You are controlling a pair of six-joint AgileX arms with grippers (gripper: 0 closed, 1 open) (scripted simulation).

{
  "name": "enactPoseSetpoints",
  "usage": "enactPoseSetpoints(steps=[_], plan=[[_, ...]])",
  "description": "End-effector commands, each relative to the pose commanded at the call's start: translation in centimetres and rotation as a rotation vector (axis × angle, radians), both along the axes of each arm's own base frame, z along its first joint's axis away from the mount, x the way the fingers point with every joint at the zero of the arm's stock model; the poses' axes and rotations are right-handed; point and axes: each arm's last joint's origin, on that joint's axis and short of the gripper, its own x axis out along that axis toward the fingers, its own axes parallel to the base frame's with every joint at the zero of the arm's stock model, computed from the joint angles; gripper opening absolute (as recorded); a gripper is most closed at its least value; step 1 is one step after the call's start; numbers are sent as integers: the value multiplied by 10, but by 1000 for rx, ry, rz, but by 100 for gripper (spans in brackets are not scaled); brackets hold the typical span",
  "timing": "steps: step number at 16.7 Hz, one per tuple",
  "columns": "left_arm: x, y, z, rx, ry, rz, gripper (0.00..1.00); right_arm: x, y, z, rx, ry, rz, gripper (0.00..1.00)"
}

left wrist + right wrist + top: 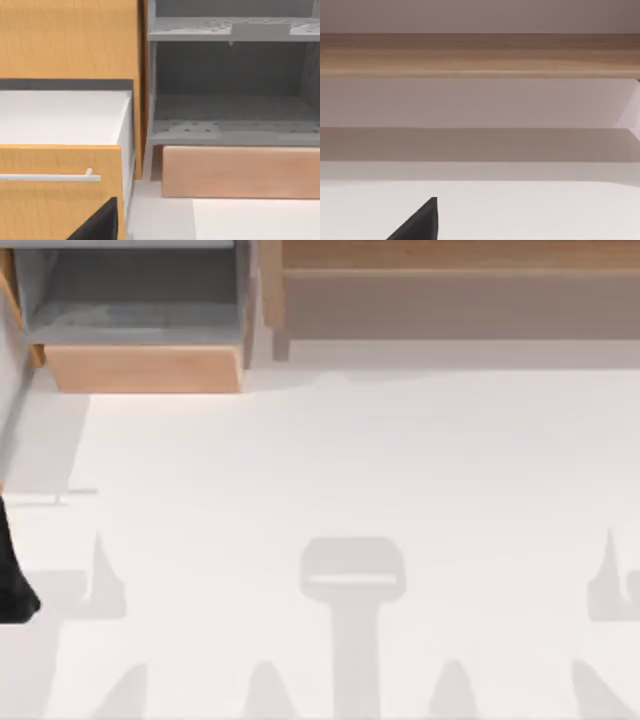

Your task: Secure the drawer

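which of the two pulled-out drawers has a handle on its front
The orange-wood drawer, with a white interior and a thin white bar handle. The light-wood drawer beside it has a plain front and a grey interior.

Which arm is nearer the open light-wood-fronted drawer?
Left. The left arm sits at the table's left edge, below the open light-wood-fronted drawer. The right wrist view faces the long wooden cabinet.

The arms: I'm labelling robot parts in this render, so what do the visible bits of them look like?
Little is visible. The left arm appears as a plain black, tapering shape at the top view's left edge. Each wrist view shows a flat black angular wedge of that arm's own hardware. No cables, markings or other colours can be made out.
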Motion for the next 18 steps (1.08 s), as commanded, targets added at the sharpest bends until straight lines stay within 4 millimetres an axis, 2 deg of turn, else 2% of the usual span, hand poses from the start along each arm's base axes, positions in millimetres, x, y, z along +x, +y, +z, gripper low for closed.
enactPoseSetpoints(steps=[2,4,9,14,18], plan=[[0,0,1,0,-1,0,100,0,0,0,0,0,0,100],[0,-1,10,1,-14,2,100,0,0,0,0,0,0,100],[15,-11,64,-5,-38,1,100,0,0,0,0,0,0,100],[62,-36,117,-7,-16,-3,100,0,0,0,0,0,0,100],[104,-65,138,-1,1,-2,100,0,0,0,0,0,0,100]])
